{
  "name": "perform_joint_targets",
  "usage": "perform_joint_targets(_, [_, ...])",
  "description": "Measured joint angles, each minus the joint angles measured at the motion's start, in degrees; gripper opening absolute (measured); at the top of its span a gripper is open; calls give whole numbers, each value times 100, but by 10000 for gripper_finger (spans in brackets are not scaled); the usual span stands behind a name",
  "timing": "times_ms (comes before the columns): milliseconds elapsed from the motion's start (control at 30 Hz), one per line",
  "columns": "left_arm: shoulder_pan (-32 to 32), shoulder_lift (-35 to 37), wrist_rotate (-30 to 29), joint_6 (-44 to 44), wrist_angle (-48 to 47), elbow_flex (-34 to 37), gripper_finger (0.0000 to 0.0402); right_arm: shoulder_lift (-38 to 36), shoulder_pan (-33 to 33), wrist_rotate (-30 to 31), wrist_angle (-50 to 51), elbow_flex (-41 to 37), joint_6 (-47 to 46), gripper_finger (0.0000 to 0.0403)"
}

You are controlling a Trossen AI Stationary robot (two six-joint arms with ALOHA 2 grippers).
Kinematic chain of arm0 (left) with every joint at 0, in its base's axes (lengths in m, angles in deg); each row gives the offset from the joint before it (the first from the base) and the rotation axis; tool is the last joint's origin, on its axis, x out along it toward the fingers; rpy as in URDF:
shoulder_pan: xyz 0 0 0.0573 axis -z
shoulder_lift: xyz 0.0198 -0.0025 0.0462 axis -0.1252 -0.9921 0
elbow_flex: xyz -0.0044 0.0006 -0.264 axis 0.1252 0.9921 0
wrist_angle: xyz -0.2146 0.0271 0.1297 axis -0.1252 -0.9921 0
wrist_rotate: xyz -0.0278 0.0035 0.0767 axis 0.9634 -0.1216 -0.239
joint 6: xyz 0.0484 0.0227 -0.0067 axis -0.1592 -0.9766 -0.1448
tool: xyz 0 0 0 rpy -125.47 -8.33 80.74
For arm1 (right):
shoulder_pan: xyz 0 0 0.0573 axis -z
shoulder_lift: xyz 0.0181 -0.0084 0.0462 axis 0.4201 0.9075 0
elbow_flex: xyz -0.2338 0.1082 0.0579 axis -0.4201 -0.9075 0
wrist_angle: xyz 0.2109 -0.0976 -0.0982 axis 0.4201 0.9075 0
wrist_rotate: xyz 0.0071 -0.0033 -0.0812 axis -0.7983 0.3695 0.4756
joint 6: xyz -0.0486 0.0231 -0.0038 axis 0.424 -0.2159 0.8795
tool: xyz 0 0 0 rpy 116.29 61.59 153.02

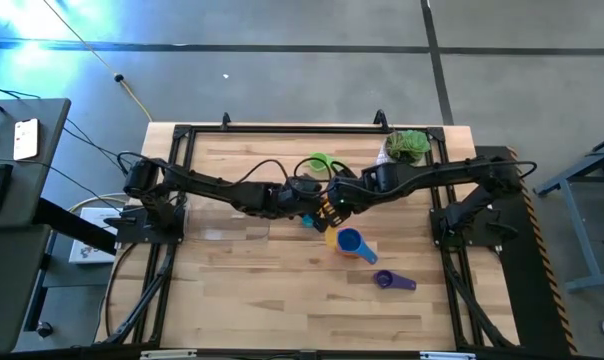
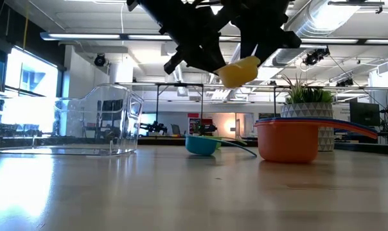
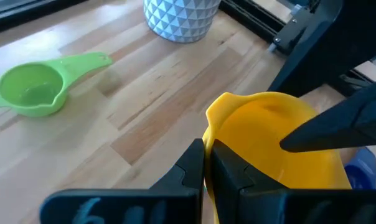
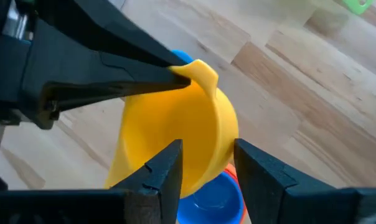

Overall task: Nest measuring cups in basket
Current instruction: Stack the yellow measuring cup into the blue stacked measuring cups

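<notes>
Yellow measuring cup point(image 4: 175, 137) held in the air above mid-table, between the two grippers, over the blue cup point(image 1: 349, 240) and the orange cup point(image 2: 288, 138) beneath it. Left gripper point(image 3: 206, 165) pinched tight on the yellow cup's rim, one finger inside the bowl and one outside. Right gripper point(image 4: 206, 165) with fingers spread to either side of the same cup's bowl, close beside it but contact not clear. Both arms reaching in from opposite sides and meeting near the table's centre. Blue cup nested in the orange cup, just below and right of the grippers in the overhead picture. Purple cup point(image 1: 392, 281) farther toward the near edge, apart from the rest. Green cup point(image 3: 32, 87) flat on the wood near the white pot point(image 3: 178, 15) with the plant. Cyan cup point(image 2: 203, 144) on the table between the clear basket point(image 2: 104, 122) and the orange cup. Basket well to the left, away from both grippers.
</notes>
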Motion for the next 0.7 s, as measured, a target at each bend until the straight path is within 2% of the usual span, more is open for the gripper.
perform_joint_targets(133, [-4,0,-3,-2,-37,0,5,-18,0,226,60,2,-111,112])
perform_joint_targets(400, [-2,0,-11,-89,34,0,5,-28,4,298,64,2,7,11])
perform_joint_targets(700, [0,0,-6,-106,34,0,8,-28,-13,394,61,2,9,4])
